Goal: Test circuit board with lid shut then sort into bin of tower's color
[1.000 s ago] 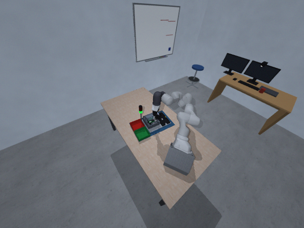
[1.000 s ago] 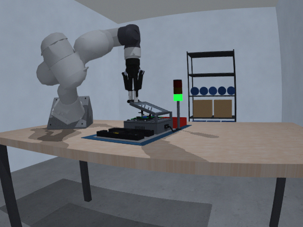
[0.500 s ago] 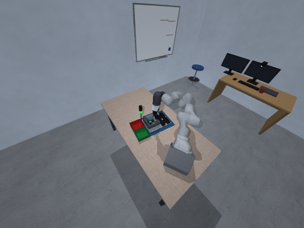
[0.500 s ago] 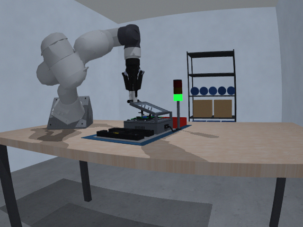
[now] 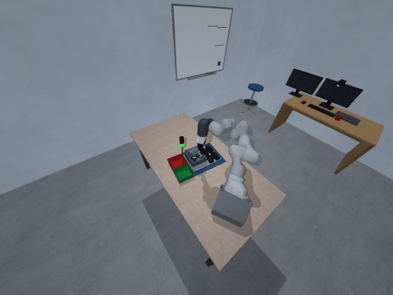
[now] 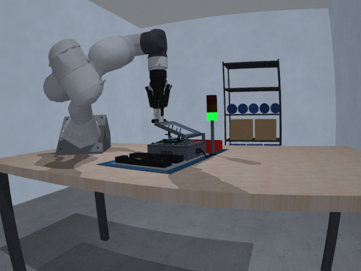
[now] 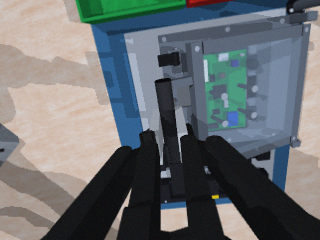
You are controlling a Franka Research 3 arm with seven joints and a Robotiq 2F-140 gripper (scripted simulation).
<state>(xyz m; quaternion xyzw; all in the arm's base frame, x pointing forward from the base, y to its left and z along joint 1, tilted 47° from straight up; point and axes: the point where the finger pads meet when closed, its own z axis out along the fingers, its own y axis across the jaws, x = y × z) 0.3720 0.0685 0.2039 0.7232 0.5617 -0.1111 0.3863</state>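
1. The black two-fingered end effector (image 7: pixel 172 150) hangs straight down over the grey box-shaped tester (image 6: pixel 174 149), its fingers clenched on the black bar-shaped lid handle (image 7: pixel 166 112), which runs between them.
2. The clear hinged lid with a grey frame (image 6: pixel 178 130) stands part open, raised at the handle edge and sloping down toward the hinge on the far side.
3. The green rectangular circuit board (image 7: pixel 226 89) lies face up on the tester plate under the lid, its white connector strip along the edge toward the handle.
4. The slim signal tower on a black pole (image 6: pixel 211 116) shows green, so the step in hand is likely swinging the lid clear so the board can go to the green bin.
5. To do it well, I judge the handle should follow an arc about the hinge, not a straight pull, so the lid does not bind or slip from the grip.
6. Raise it far enough to leave room to reach the board.
7. The green open-topped bin (image 5: pixel 183 173) and the red open-topped bin (image 5: pixel 177 160) sit side by side on the wooden counter (image 5: pixel 218 235), just beside the tester.
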